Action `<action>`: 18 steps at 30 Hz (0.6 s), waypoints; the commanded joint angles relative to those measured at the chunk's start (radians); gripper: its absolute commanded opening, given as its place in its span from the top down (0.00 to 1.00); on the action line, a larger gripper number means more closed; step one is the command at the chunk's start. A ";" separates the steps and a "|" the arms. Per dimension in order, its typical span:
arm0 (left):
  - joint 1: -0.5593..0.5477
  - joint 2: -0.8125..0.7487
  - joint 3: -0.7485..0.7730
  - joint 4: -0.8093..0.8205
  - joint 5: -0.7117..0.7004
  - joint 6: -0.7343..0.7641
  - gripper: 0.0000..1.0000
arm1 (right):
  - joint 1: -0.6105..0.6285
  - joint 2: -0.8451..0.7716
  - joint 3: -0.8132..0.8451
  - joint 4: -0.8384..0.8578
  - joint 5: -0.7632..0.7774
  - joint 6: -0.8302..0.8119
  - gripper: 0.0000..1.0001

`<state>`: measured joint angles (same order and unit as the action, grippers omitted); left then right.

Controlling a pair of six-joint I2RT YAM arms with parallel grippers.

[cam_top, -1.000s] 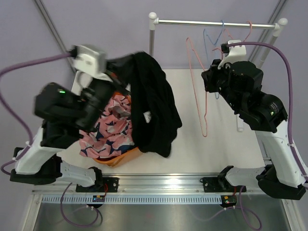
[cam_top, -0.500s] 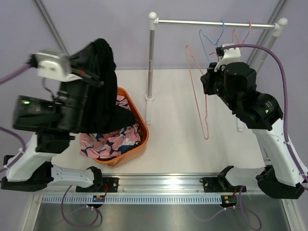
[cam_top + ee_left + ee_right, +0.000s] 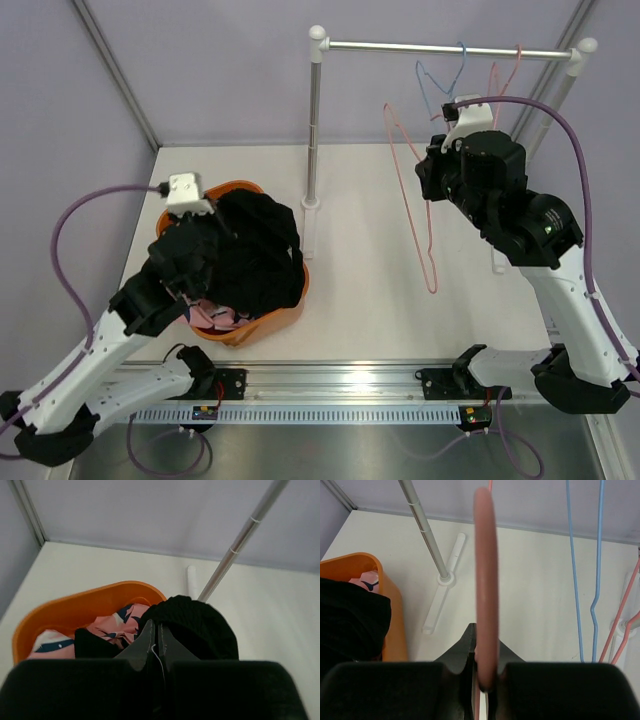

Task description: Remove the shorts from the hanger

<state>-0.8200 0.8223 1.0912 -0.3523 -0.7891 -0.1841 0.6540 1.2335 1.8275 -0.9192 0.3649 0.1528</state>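
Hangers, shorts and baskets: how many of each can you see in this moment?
Hangers: 3 (pink hanger, blue hanger, second pink hanger)
Shorts: 2 showing (black shorts, pink patterned shorts); any lying beneath them are hidden
Baskets: 1 (orange basket)
Total: 6

Pole (image 3: 314,120) between basket (image 3: 262,325) and pink hanger (image 3: 432,288)

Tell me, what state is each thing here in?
orange basket: upright, holding shorts.
black shorts: bunched in orange basket, gripped.
pink shorts: under black shorts.
pink hanger: empty, gripped.
blue hanger: empty, on rail.
left tool: shut on black shorts.
right tool: shut on pink hanger.
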 commanded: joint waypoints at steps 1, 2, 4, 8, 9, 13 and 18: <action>0.070 -0.158 -0.203 -0.086 0.071 -0.411 1.00 | -0.019 0.004 0.019 0.026 -0.041 -0.038 1.00; 0.085 -0.193 -0.270 -0.050 0.105 -0.451 1.00 | -0.024 0.012 0.027 0.022 -0.044 -0.039 1.00; 0.125 -0.267 -0.420 -0.037 0.180 -0.550 1.00 | -0.042 0.040 0.058 0.014 -0.070 -0.047 1.00; 0.162 -0.337 -0.571 -0.060 0.226 -0.708 0.97 | -0.071 0.081 0.091 0.008 -0.167 -0.062 1.00; 0.168 -0.353 -0.599 -0.044 0.243 -0.719 0.91 | -0.080 0.099 0.110 0.002 -0.181 -0.068 1.00; 0.173 -0.420 -0.663 0.013 0.344 -0.747 0.55 | -0.131 0.127 0.151 -0.009 -0.274 -0.101 1.00; 0.173 -0.411 -0.526 -0.033 0.363 -0.626 0.01 | -0.238 0.165 0.214 -0.009 -0.359 -0.131 1.00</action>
<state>-0.6514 0.4011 0.4427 -0.4438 -0.4690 -0.8398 0.4698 1.3918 1.9694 -0.9424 0.0967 0.0692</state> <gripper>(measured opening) 0.926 0.113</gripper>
